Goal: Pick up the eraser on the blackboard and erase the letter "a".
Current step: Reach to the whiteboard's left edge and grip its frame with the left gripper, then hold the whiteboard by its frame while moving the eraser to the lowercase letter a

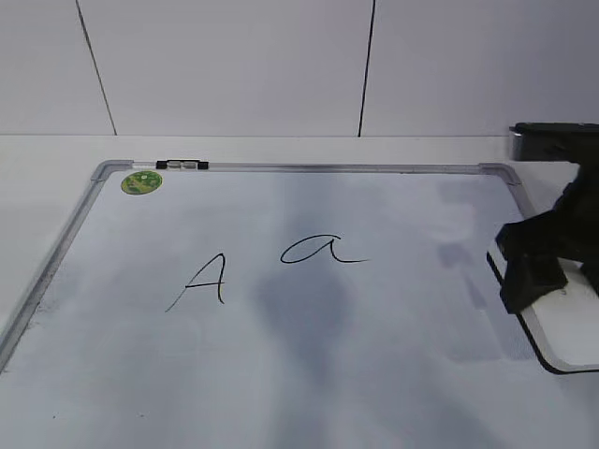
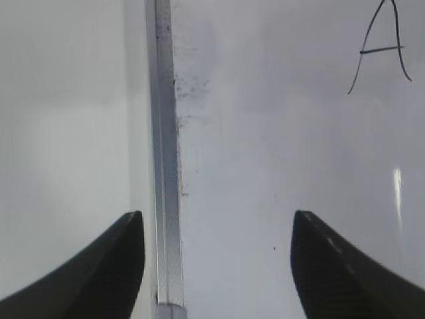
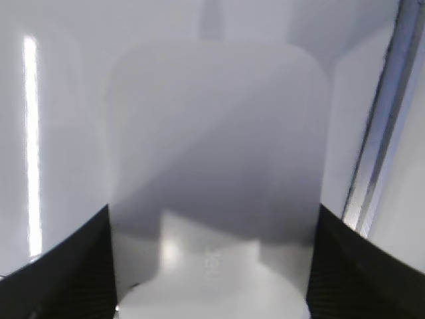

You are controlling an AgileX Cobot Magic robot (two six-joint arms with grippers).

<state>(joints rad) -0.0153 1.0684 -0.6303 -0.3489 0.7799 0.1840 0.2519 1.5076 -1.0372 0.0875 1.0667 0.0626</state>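
Eraser (image 1: 566, 332) lies flat at the right edge of the exterior frame, on the blackboard (image 1: 393, 374) near its right rail. Right gripper (image 1: 533, 276) is directly over it. In the right wrist view the eraser (image 3: 216, 166) fills the centre, with dark fingers (image 3: 73, 266) flanking both long sides, spread wide; contact cannot be told.

Judged light, rigid, smooth plastic, likely slippery; best pinched across the narrow width, low on the side walls, mid-length.

Letter "a" (image 1: 321, 250) sits at board centre, well apart from the eraser, beside capital "A" (image 1: 201, 279).

Left gripper (image 2: 216, 266) hangs open-wide over the board's left frame rail (image 2: 165, 166), holding nothing.
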